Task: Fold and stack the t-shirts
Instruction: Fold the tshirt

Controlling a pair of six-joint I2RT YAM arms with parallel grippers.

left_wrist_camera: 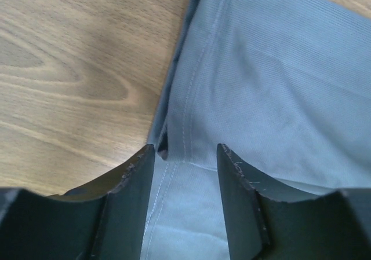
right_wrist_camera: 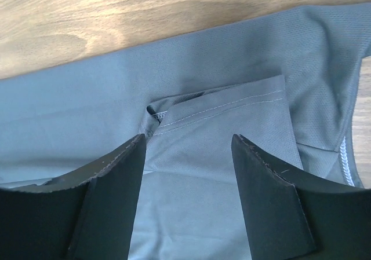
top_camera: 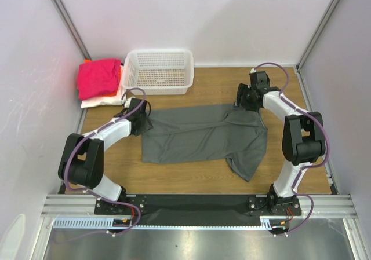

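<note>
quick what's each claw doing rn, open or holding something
Left claw: open, astride the edge of the grey shirt, nothing held.
Right claw: open over the shirt's folded hem, nothing held.

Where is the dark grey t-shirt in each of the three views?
Top external: grey t-shirt spread across the middle of the wooden table.
Left wrist: grey t-shirt fills the right and lower frame, stitched edge at centre.
Right wrist: grey t-shirt fills most of the frame, hemmed flap at centre.
Shared landmark: wooden table, bare beside the cloth in every view.
</note>
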